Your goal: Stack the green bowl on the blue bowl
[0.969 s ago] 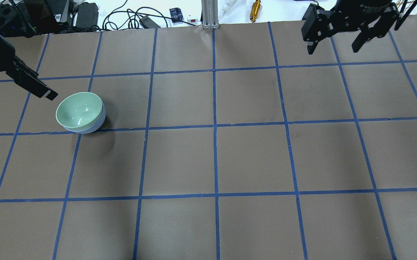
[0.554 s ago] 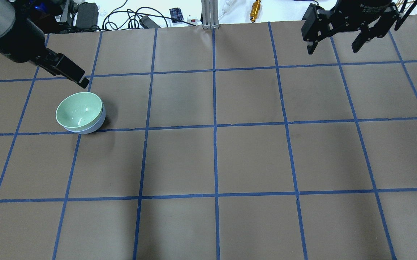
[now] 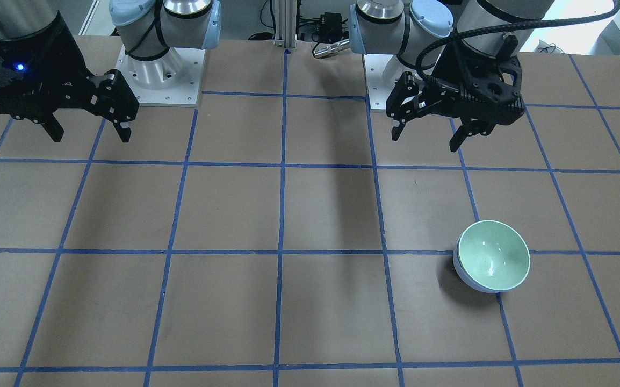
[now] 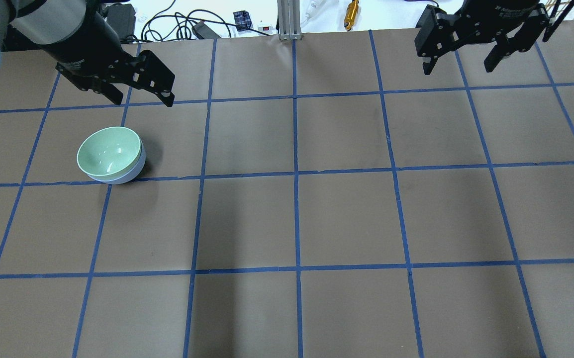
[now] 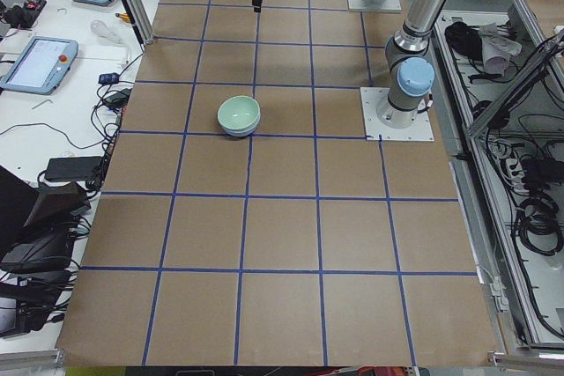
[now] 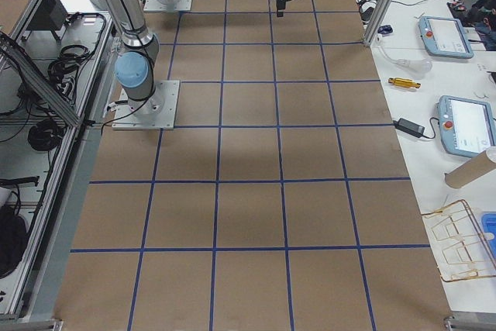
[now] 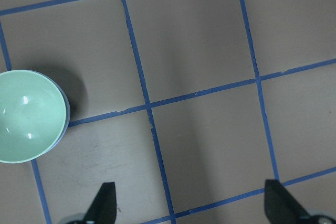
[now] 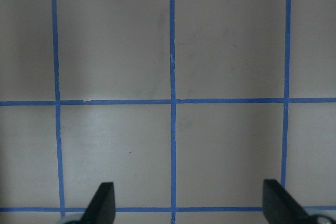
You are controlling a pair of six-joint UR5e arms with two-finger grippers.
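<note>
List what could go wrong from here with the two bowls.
1. The green bowl sits inside the blue bowl, but only a sliver of blue shows on one side. If it is seated crooked, a knock could rock it loose.
2. The left tool hangs open, apart from the stack but near it. A low sweep across might clip the rims. The right tool is far off and poses little risk.

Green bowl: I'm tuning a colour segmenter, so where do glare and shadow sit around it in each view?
Exterior front-facing: a few small white glints inside the green bowl, with its shadow falling to the view's left. Overhead exterior: soft glints inside, shadow on the view's right. Left wrist-mounted: two small glints inside, dark shadow at the bowl's upper right. The bowl looks sharp in all three.
</note>
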